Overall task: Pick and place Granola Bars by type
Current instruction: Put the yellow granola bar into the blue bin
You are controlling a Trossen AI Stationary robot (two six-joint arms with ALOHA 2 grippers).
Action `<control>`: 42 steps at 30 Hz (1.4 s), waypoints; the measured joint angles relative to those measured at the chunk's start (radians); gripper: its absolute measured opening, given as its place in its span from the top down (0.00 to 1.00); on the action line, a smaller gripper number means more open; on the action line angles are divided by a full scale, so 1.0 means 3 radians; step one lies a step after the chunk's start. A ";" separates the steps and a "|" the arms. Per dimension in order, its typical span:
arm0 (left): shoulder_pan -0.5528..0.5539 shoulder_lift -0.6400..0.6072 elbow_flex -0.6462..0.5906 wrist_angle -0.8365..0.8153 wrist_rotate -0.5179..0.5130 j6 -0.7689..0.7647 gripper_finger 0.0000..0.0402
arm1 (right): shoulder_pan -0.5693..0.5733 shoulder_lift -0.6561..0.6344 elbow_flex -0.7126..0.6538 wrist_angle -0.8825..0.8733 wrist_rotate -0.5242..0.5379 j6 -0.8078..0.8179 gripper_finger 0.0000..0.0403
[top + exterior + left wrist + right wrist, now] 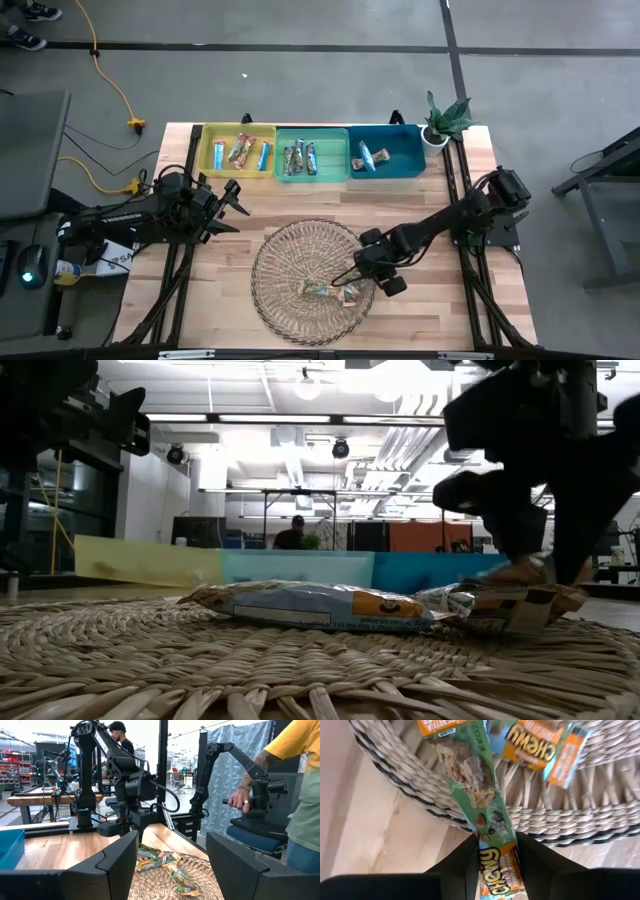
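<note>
A round wicker plate (312, 275) sits at the table's near middle and holds a few granola bars. My right gripper (496, 845) points steeply down over the plate's right part and is shut on a green-and-orange bar (470, 775). An orange bar (540, 745) lies flat on the weave just beyond it, and a pale blue-and-orange bar (310, 605) lies flat beside it. My left gripper (235, 205) waits open at the table's left, touching nothing. My right gripper pinches the green bar near its orange end (492, 837) between its two fingers. It comes from above, slanting down. The bar runs out lengthwise ahead of the fingers over the plate's weave. I cannot tell whether its far end rests on the weave.
Yellow (238, 150), green (311, 153) and teal (386, 150) bins stand in a row at the far edge, each holding bars. A potted plant (440, 120) stands at the far right corner. A person (300, 795) stands beyond the table at another arm's handle.
</note>
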State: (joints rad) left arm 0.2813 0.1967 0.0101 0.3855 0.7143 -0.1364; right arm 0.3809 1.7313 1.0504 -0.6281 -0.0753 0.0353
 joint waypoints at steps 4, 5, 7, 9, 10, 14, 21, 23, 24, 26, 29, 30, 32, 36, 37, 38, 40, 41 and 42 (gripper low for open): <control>-0.0001 0.0000 0.0000 0.0000 0.0000 0.0000 0.43 | 0.0000 -0.0102 0.0004 0.0009 0.0013 0.0070 0.73; 0.0000 0.0000 0.0000 0.0000 -0.0001 0.0000 0.43 | 0.0003 -0.0125 0.0004 0.0008 0.0015 0.0094 0.73; 0.0000 0.0000 0.0000 0.0000 -0.0001 -0.0001 0.43 | 0.0004 -0.0180 0.0004 0.0010 0.0012 0.0129 0.73; 0.0000 0.0000 0.0000 0.0000 0.0000 -0.0001 0.43 | 0.0005 -0.0241 0.0004 0.0045 -0.0036 0.0131 0.73; -0.0001 0.0000 0.0000 0.0000 -0.0001 -0.0001 0.43 | 0.0005 -0.0271 0.0005 0.0077 -0.0070 0.0130 0.73; 0.0000 0.0000 0.0000 0.0000 0.0000 0.0000 0.43 | 0.0005 -0.0400 0.0005 0.0339 -0.0226 0.0130 0.73; 0.0000 0.0000 0.0000 0.0000 -0.0001 0.0000 0.43 | 0.0005 -0.0555 0.0013 0.0582 -0.0037 0.0195 0.73; 0.0000 0.0000 0.0000 0.0000 -0.0001 0.0000 0.43 | 0.0004 -0.0558 0.0013 0.0562 -0.0048 0.0128 0.73; -0.0001 0.0001 0.0000 0.0000 -0.0001 -0.0001 0.43 | 0.0017 -0.0558 0.0013 0.0522 -0.0080 0.0066 0.73; 0.0000 0.0000 0.0000 -0.0002 -0.0001 0.0000 0.43 | 0.0054 -0.0556 -0.0007 0.0427 -0.0122 -0.0038 0.73; 0.0000 0.0001 0.0000 -0.0005 0.0000 -0.0001 0.43 | 0.0110 -0.0548 -0.0057 0.0283 -0.0119 -0.0167 0.73; 0.0000 0.0001 0.0000 -0.0005 -0.0001 0.0000 0.43 | 0.0122 -0.0547 -0.0076 0.0281 -0.0116 -0.0199 0.73; 0.0000 0.0001 0.0000 -0.0006 -0.0001 0.0000 0.43 | 0.0136 -0.0547 -0.0102 0.0330 -0.0115 -0.0233 0.73; 0.0000 0.0000 0.0000 -0.0008 -0.0001 0.0000 0.43 | 0.0136 -0.0519 -0.0134 0.0393 -0.0183 -0.0350 0.73; -0.0001 0.0001 0.0000 -0.0009 -0.0001 -0.0001 0.43 | 0.0136 -0.0497 -0.0134 0.0419 -0.0221 -0.0391 0.73; 0.0000 0.0000 0.0000 -0.0009 -0.0001 0.0000 0.43 | 0.0136 -0.0472 -0.0134 0.0446 -0.0260 -0.0432 0.73; 0.0000 0.0000 0.0000 -0.0009 -0.0001 0.0000 0.43 | 0.0136 -0.0404 -0.0134 0.0463 -0.0329 -0.0494 0.73; -0.0001 0.0001 0.0000 -0.0010 0.0000 -0.0001 0.43 | 0.0136 -0.0360 -0.0134 0.0484 -0.0351 -0.0497 0.73; 0.0000 0.0000 0.0000 -0.0011 -0.0001 0.0000 0.43 | 0.0136 -0.0314 -0.0134 0.0495 -0.0385 -0.0496 0.73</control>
State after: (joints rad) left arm 0.2813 0.1967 0.0101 0.3820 0.7139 -0.1364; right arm 0.4217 1.6369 1.0103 -0.4795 -0.1908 -0.1135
